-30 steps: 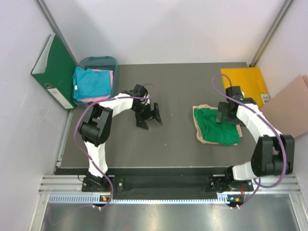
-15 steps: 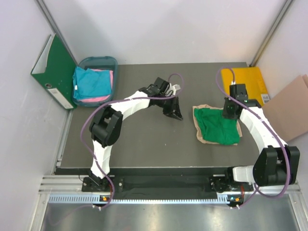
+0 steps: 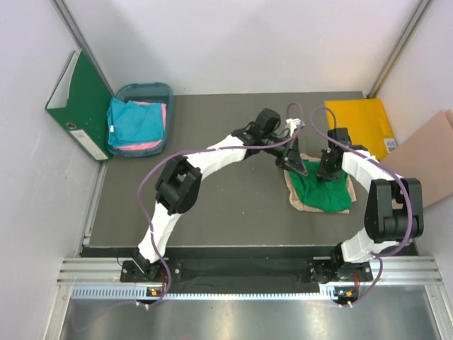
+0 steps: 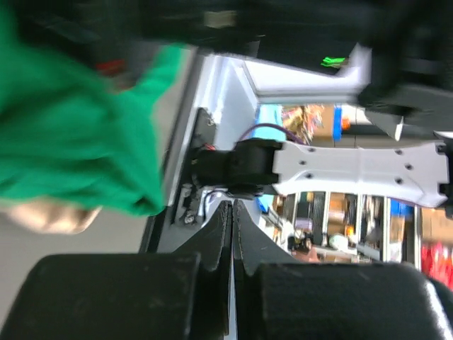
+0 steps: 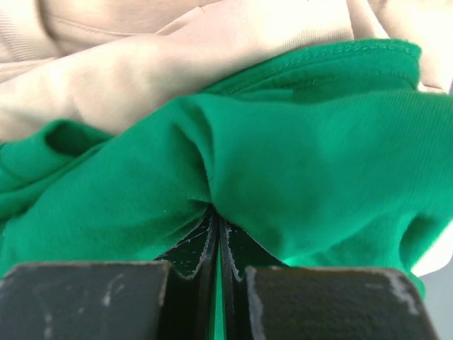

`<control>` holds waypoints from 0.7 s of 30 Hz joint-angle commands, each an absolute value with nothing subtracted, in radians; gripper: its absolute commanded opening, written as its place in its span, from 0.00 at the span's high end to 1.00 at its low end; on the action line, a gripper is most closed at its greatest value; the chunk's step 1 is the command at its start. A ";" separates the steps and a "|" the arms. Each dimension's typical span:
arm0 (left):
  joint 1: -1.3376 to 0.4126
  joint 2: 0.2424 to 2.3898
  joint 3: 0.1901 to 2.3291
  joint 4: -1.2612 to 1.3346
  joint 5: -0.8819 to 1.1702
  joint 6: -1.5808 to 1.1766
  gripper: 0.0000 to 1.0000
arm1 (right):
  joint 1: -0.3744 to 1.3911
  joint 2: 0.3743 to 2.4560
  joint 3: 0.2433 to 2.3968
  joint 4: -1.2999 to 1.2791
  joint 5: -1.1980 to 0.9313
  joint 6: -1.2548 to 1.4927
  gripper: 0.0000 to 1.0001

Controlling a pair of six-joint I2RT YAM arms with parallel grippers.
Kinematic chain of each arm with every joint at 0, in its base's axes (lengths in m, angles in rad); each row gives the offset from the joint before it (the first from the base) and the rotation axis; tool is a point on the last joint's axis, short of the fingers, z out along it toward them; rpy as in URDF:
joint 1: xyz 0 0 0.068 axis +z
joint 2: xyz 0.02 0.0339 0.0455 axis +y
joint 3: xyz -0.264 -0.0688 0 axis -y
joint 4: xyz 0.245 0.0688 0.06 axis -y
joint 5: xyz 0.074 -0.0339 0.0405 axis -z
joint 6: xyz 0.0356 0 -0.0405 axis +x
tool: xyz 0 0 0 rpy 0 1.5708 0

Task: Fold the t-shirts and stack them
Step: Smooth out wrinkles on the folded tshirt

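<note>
Cotton green t-shirt (image 3: 322, 190) lies bunched on beige-peach t-shirt (image 3: 296, 201), right half of table (image 3: 212, 212), right gripper (image 5: 214, 212) clamped on its far edge, left gripper (image 4: 232, 234) pressed together on nothing beside the far-left corner; bare surface runs open leftward.

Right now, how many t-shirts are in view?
4. The green t-shirt lies on the beige t-shirt at the table's right. The teal t-shirt sits on the pink t-shirt in the bin, far left. More may be hidden underneath.
</note>
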State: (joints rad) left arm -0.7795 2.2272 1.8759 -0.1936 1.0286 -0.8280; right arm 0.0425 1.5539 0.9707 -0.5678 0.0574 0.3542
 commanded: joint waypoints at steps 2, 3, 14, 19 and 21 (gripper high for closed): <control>-0.810 2.333 2.000 -0.091 1.179 -0.923 1.00 | 0.012 1.632 1.064 -0.486 0.058 0.367 1.00; -0.811 2.350 2.000 -0.083 1.192 -0.940 1.00 | 0.009 1.638 1.087 -0.486 0.045 0.365 1.00; -0.815 2.500 1.890 -0.138 1.209 -0.890 1.00 | -0.031 1.595 1.203 -0.572 0.031 0.338 1.00; -0.798 2.496 1.850 -0.331 1.137 -0.714 1.00 | -0.064 1.592 1.190 -0.600 0.084 0.318 1.00; -0.787 2.493 1.838 -0.406 1.111 -0.669 1.00 | -0.069 1.612 1.183 -0.610 0.155 0.311 1.00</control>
